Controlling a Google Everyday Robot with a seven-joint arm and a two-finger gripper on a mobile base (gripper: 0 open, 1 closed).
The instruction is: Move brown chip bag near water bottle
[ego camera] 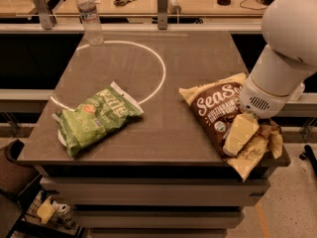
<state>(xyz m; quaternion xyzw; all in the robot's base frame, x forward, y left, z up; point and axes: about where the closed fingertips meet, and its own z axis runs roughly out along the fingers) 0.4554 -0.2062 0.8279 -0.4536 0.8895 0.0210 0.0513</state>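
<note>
On one dark table, two chip bags lie well apart: one brown bag at the right front edge, its crumpled end hanging over the side, and one green bag at the left front. One water bottle stands upright at the far left corner, beside a single white ring marked on the top. One gripper sits low on the brown bag's crumpled end; whether it grasps the bag cannot be told.
</note>
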